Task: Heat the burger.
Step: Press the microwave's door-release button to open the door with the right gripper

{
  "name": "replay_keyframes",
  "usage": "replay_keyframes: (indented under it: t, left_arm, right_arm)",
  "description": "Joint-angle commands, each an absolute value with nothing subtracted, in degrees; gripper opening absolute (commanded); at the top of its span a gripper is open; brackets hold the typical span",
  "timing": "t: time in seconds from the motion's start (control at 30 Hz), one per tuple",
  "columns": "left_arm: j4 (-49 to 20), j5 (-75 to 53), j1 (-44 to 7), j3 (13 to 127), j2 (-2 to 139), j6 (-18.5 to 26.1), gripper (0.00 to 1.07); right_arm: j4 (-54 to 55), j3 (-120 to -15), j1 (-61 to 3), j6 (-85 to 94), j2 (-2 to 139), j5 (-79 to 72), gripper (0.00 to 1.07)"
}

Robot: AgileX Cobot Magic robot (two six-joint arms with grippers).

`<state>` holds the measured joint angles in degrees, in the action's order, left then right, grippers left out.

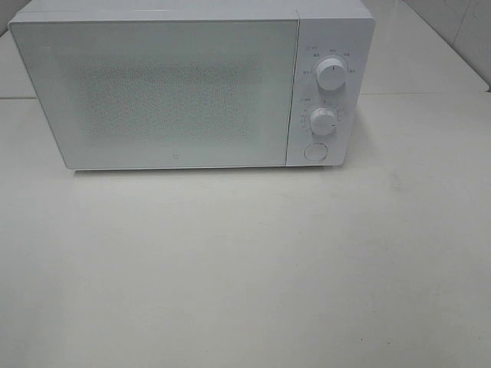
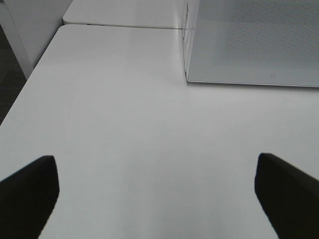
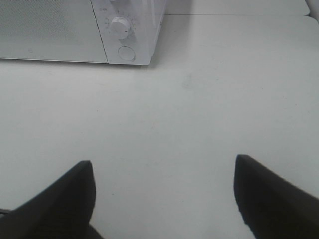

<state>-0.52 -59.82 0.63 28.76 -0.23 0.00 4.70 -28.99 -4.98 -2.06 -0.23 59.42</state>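
Left tool (image 2: 155, 158) spread wide, nothing between its dark fingers. Right tool (image 3: 163, 162) also parted and empty. Both hang low over bare counter (image 1: 245, 268), short of the microwave (image 1: 176, 92); my guess is they are parked back so the door (image 1: 153, 46) has room to swing. Ahead of the right tool sit the lower knob (image 3: 121, 27) and round button (image 3: 126, 53); ahead of the left tool, the door's far corner. Door shut, and its speckled panel hides the inside. The burger shows in no view; whether it is inside, cannot tell. Counter white, matte, faintly scuffed, with a seam (image 2: 124, 26) beyond the left tool. Pale tiled wall (image 1: 460, 23) behind.
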Motion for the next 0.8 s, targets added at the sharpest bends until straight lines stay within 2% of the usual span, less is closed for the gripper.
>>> replay_keyframes:
  t: [0.03, 0.33, 0.8]
  left_arm:
    - [-0.34, -59.36, 0.8, 28.65, -1.43, -0.52, 1.0]
    - [-0.34, -59.36, 0.8, 28.65, -1.43, -0.52, 1.0]
    - [-0.34, -59.36, 0.8, 28.65, -1.43, -0.52, 1.0]
  right_arm:
    - [4.35, -28.93, -4.58, -2.41, -1.72, 59.13, 0.76]
    - [4.76, -30.14, -4.58, -3.5, -0.4, 57.98, 0.76]
    - [4.76, -31.63, -4.58, -3.55, 13.87, 44.75, 0.75]
